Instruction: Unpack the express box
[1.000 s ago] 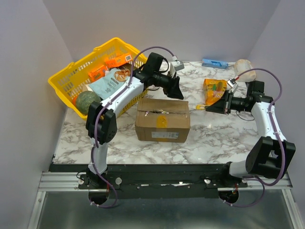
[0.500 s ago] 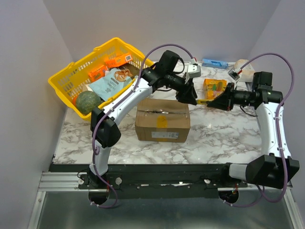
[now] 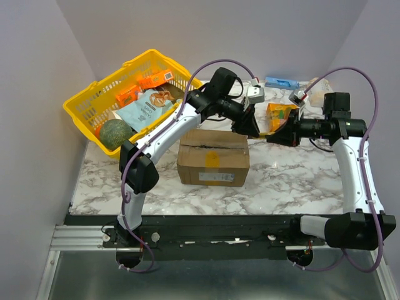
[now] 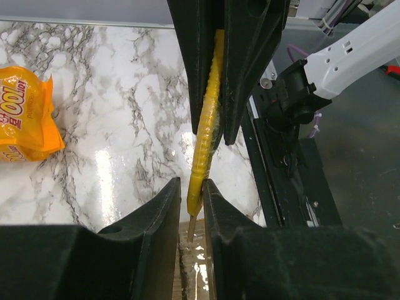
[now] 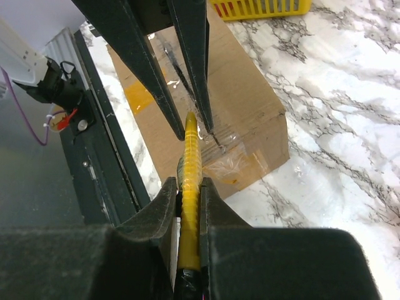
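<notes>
The express box (image 3: 212, 156) is a brown cardboard carton with tape seams and a yellow sticker, lying mid-table; its top also shows in the right wrist view (image 5: 244, 94). My right gripper (image 3: 273, 136) (image 5: 189, 187) is shut on a yellow ridged cutter (image 3: 264, 133) (image 5: 190, 156) and holds it level above the box's right end. My left gripper (image 3: 253, 128) (image 4: 195, 200) faces it, jaws narrowly open around the cutter's blade end (image 4: 209, 112), with a small gap on one side. The left fingers (image 5: 190, 50) show in the right wrist view.
A yellow plastic basket (image 3: 81, 106) at back left holds snack packs and a green round fruit (image 3: 114, 133). An orange snack bag (image 3: 281, 115) (image 4: 22, 119) lies behind the grippers. A blue item (image 3: 281, 82) and a pale object (image 3: 319, 87) sit at the back right.
The right gripper has carried the yellow cutter up. The left gripper has swung right from the box's far edge to meet it, and its jaws now sit around the cutter's tip.
</notes>
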Controlling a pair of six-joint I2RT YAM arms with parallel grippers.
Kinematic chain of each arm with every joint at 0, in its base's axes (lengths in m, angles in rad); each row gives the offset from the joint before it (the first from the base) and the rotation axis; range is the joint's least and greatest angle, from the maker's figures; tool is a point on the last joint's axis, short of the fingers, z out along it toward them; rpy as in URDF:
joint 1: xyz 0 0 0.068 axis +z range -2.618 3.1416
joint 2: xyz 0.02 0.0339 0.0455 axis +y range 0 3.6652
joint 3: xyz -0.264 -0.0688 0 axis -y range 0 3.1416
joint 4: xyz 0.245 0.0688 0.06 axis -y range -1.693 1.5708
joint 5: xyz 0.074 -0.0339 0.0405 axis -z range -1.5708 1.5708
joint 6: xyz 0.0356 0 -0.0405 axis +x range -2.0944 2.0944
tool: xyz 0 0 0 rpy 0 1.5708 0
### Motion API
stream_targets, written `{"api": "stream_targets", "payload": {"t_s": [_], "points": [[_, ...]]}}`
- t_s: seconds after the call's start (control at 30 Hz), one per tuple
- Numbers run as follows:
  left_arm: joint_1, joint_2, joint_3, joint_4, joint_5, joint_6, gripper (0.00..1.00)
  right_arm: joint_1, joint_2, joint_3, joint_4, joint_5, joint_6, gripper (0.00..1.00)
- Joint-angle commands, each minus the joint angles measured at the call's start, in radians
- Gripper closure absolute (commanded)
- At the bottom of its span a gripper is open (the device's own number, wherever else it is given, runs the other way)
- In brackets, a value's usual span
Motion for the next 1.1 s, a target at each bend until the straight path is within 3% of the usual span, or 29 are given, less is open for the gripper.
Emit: {"api": "stream_targets", "payload": {"t_s": [0.0,0.2,0.37,0.4,0.43,0.77,0.8,0.83,0.87,0.93,1.07], "points": [[-0.005,0.001,-0.006,0.025,0.022,-0.013,0.69,0.017,-0.024,0.039,0.005,0.009,-0.005,0.99],[-0.007,0.012,0.003,-0.003,0.045,-0.009,0.62,0.035,-0.025,0.052,0.025,0.024,0.012,1.00],[-0.007,0.030,0.035,-0.009,0.065,-0.021,0.81,0.055,-0.016,0.076,0.046,0.038,0.035,0.99],[-0.007,0.035,0.043,-0.009,0.068,-0.024,0.94,0.055,-0.013,0.079,0.049,0.038,0.039,0.99],[-0.005,0.035,0.050,-0.006,0.074,-0.028,1.00,0.055,-0.011,0.082,0.069,0.041,0.047,0.99],[0.027,-0.047,-0.063,0.256,0.142,-0.266,1.00,0.055,0.049,0.179,0.137,-0.056,0.275,0.98],[0.036,-0.065,-0.078,0.273,0.151,-0.278,1.00,0.055,0.049,0.187,0.142,-0.059,0.288,0.91],[0.041,-0.077,-0.116,0.292,0.154,-0.307,1.00,0.055,0.050,0.196,0.129,-0.053,0.291,0.72],[0.048,-0.092,-0.146,0.351,0.160,-0.327,1.00,0.055,0.053,0.210,0.114,-0.050,0.276,0.65],[0.074,-0.145,-0.254,0.443,0.166,-0.414,1.00,0.053,0.058,0.266,0.044,-0.027,0.240,0.51],[0.114,-0.221,-0.420,0.739,0.185,-0.594,1.00,0.032,0.046,0.316,0.010,-0.036,0.219,0.35]]}}
